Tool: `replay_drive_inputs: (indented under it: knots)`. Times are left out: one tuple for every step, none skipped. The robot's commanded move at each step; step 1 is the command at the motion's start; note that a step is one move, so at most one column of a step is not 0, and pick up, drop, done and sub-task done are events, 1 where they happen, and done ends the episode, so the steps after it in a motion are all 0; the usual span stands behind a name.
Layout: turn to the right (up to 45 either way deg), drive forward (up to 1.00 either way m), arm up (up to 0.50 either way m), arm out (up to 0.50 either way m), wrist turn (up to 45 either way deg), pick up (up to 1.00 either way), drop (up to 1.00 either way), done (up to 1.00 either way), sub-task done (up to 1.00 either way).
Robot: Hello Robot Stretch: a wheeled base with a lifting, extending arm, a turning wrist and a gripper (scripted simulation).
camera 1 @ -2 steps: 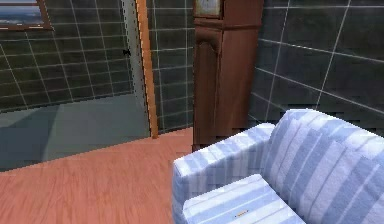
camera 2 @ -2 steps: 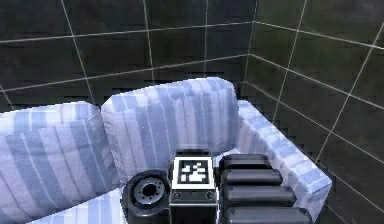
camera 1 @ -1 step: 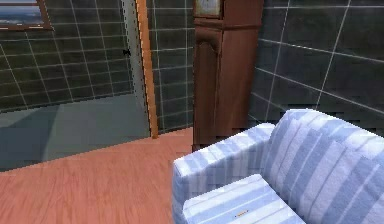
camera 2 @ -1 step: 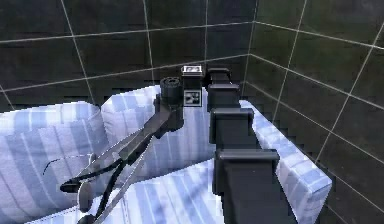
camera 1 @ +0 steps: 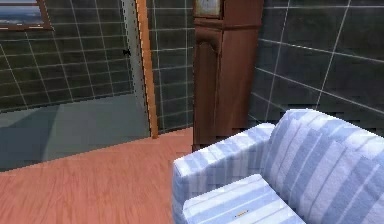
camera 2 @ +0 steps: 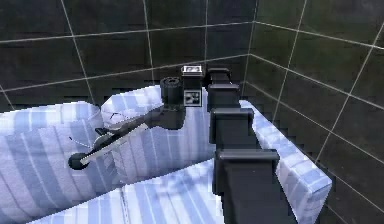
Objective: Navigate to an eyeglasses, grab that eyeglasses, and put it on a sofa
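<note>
At sofa [camera 2: 165, 165]: arm [camera 2: 235, 130], hand [camera 2: 90, 148].
Hand state: cannot tell grip or load.
Near sofa, forward view: tall wooden cabinet [camera 1: 220, 85].

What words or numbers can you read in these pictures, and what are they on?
No words or numbers can be read.
The white squares on the arm: only black marks, no letters.
The grandfather clock: its dial is cut off at the top edge and too blurred to read.
</note>
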Motion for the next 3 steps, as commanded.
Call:
replay_drive_inputs:
  knots:
    - [0.0, 0.0, 0.0, 0.0, 30.0, 0.0, 0.0, 0.0, 0.0]
    - [0.0, 0.0, -0.3, 0.0, 0.0, 0.0, 0.0, 0.0, 0.0]
    - [0.0, 0.0, -0.32, 0.0, 0.0, 0.0, 0.0, 0.0, 0.0]
